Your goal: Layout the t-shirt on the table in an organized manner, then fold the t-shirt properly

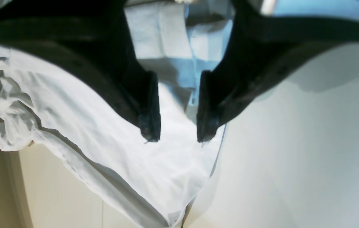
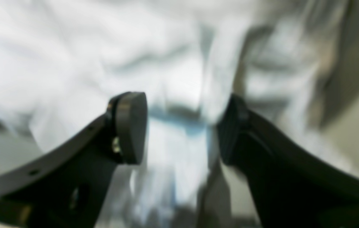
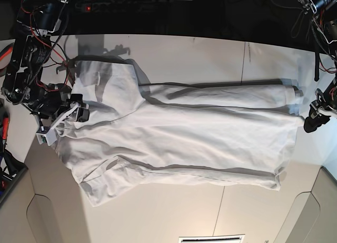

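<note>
The white t-shirt (image 3: 184, 132) lies spread lengthwise across the off-white table (image 3: 184, 50), wrinkled, with a fold along its far edge. My right gripper (image 3: 78, 110) hovers at the shirt's left end, and its wrist view shows its fingers (image 2: 130, 126) apart, the blurred cloth (image 2: 71, 63) behind them. At the shirt's right end is my left gripper (image 3: 311, 120). In the left wrist view the left gripper (image 1: 178, 134) is open over a corner of the shirt (image 1: 103, 133), nothing pinched between the tips.
Thin dark seams (image 3: 243, 56) cross the table. Cables and electronics (image 3: 42, 16) sit at the back left behind the right arm, with more wiring (image 3: 321, 21) at the back right. Bare table (image 1: 293, 158) lies beside the shirt's edge.
</note>
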Controlling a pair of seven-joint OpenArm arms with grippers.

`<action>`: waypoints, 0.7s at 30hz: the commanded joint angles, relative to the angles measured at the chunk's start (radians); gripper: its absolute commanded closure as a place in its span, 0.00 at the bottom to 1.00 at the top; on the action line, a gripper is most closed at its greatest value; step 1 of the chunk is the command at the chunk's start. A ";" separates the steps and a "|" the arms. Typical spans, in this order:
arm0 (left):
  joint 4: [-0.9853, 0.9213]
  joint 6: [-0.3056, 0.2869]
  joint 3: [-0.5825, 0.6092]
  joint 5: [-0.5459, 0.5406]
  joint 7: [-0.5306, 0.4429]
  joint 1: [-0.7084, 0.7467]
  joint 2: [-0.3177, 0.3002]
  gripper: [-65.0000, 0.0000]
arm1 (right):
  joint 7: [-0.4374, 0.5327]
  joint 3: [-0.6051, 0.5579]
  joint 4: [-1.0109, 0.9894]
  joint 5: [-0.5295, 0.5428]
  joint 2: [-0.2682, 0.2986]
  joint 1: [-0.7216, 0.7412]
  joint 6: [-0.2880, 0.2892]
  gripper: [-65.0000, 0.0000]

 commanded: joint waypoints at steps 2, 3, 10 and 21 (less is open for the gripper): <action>0.017 -0.013 -0.003 -0.024 -0.018 -0.014 -0.023 0.65 | -0.014 0.002 0.018 0.032 0.024 0.023 0.008 0.47; 0.017 -0.013 -0.003 -0.024 -0.018 -0.014 -0.023 0.65 | -0.009 0.002 0.019 0.035 0.035 0.019 0.008 0.47; 0.017 -0.013 -0.003 -0.024 -0.018 -0.014 -0.023 0.65 | 0.018 0.002 0.048 0.099 0.101 0.018 0.007 0.47; 0.017 -0.013 -0.003 -0.024 -0.017 -0.014 -0.023 0.65 | -0.132 0.002 0.219 0.167 0.102 -0.119 0.007 0.66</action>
